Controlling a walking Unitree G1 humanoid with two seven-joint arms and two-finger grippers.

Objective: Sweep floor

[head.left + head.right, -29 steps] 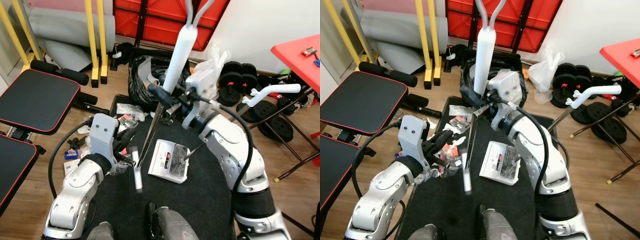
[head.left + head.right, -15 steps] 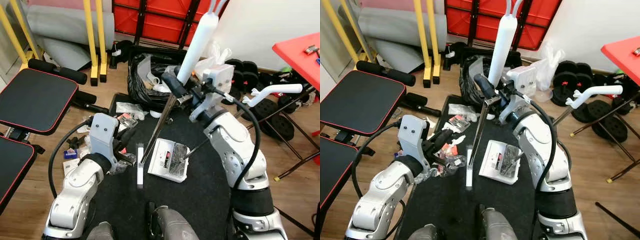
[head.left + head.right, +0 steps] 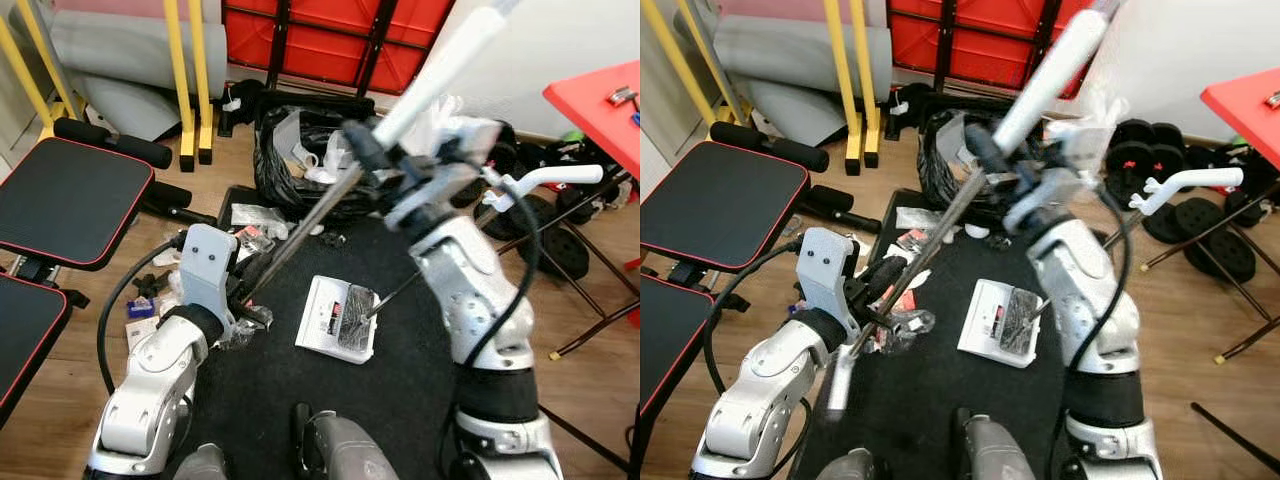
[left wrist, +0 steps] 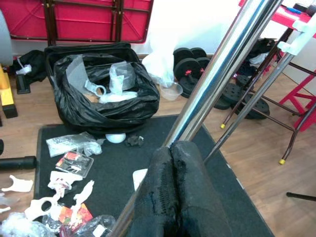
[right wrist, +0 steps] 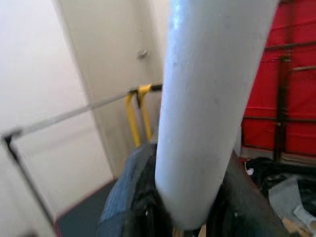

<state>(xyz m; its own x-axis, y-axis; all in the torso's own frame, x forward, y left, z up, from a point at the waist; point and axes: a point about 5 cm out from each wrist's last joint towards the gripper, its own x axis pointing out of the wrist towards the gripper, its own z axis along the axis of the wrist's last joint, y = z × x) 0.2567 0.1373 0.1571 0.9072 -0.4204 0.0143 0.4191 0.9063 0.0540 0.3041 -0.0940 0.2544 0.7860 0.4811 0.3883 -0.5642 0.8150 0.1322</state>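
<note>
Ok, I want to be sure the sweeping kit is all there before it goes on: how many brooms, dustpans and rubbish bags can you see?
broom: 1
white dustpan: 1
black rubbish bag: 1
Total: 3

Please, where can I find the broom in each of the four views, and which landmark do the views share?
Left eye view: the broom slants from upper right to lower left, across the middle.
Right eye view: the same slant.
Left wrist view: its shiny pole rises to the upper edge.
Right wrist view: its white grip, close and blurred.
Shared landmark: the red panel at the wall.
</note>
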